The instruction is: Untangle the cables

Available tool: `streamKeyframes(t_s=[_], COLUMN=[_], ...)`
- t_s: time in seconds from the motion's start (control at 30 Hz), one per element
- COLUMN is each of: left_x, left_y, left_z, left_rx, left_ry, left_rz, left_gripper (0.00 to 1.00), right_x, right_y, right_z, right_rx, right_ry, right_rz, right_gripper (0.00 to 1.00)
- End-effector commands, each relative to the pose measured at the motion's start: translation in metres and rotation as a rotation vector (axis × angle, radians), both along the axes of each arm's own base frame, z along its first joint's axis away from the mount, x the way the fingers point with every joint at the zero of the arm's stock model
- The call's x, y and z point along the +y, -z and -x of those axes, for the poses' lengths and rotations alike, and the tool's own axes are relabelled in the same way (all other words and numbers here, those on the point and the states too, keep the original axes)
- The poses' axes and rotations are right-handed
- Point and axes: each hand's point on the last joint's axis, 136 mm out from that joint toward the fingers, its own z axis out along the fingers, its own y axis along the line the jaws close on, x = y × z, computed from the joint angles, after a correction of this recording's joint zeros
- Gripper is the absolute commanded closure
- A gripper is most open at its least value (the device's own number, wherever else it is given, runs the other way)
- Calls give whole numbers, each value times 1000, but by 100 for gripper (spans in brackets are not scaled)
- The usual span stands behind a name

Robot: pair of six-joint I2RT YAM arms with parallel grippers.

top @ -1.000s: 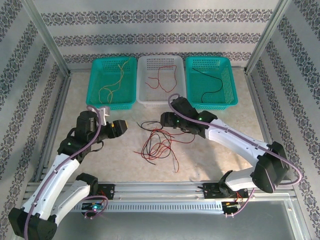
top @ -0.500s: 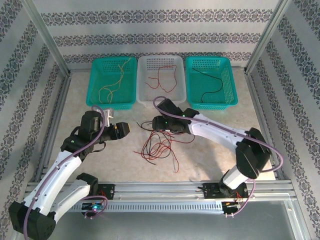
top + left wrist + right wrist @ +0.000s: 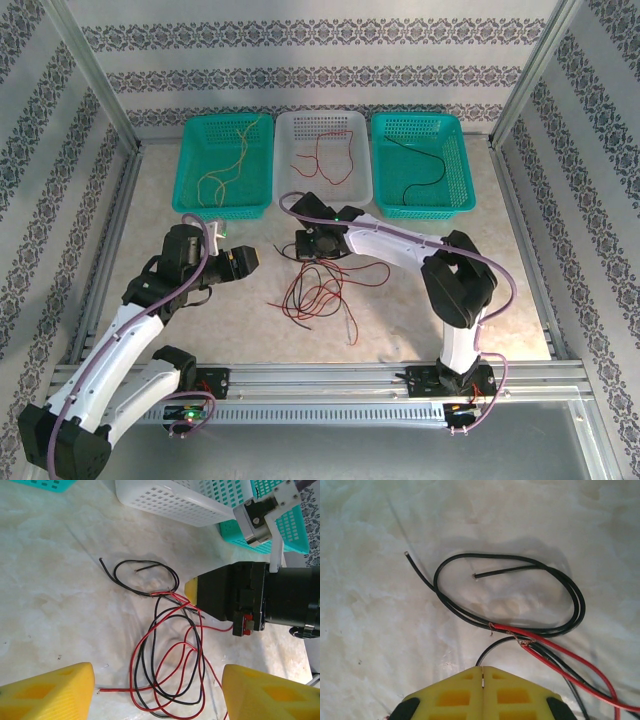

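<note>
**Cables lying tangled on the table, with the right gripper at their far end**

The cables are lying in a loose tangle of red and black on the table, near the middle and in front of the white basket. At the far end of the tangle a black cable is making a flat oval loop, with both of its cut ends lying free. Beside this loop, two red cables are crossing the black one. From there the red and black strands are running toward the arm bases in several long loops that overlap.

The right gripper is reaching low over the table, and its tip is sitting just at the spot where the red cables are meeting the black loop. In the right wrist view its yellow fingers are pressing together, with only a thin seam between them. One black strand is passing under their tip. I cannot tell whether any strand is pinched between them.

The left gripper is hanging to the left of the tangle and pointing toward it. Its fingers are standing wide apart and are holding nothing.

Behind the tangle, three baskets are standing in a row. The left teal basket is holding yellow cables. The white basket is holding a red cable, and the right teal basket is holding a black cable.
</note>
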Motion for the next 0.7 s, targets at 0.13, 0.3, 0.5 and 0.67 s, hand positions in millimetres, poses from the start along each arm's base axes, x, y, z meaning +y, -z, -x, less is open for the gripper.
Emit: streamKeyframes(t_s=[0.13,0.3,0.5,0.67], left_x=[-18,-27,-45,-62], left_y=[-62,-105,-110,-110], left_z=[-8,-3,-11,-13], left_rx=[-184,-339,-383,-427], left_ry=[94,223,295,364], left_rz=[63,16,94,166], left_gripper=[26,17,12,8], right_x=[11,10,7,11], right_y=[-115,-195,-255,-277], right_z=[15,19,15,16], right_rx=[-186,-338,-447,-491], right_ry=[-105,-134,-150,-178], right_rz=[-210,-335,-410,-455], right_gripper=[100,100,100,100])
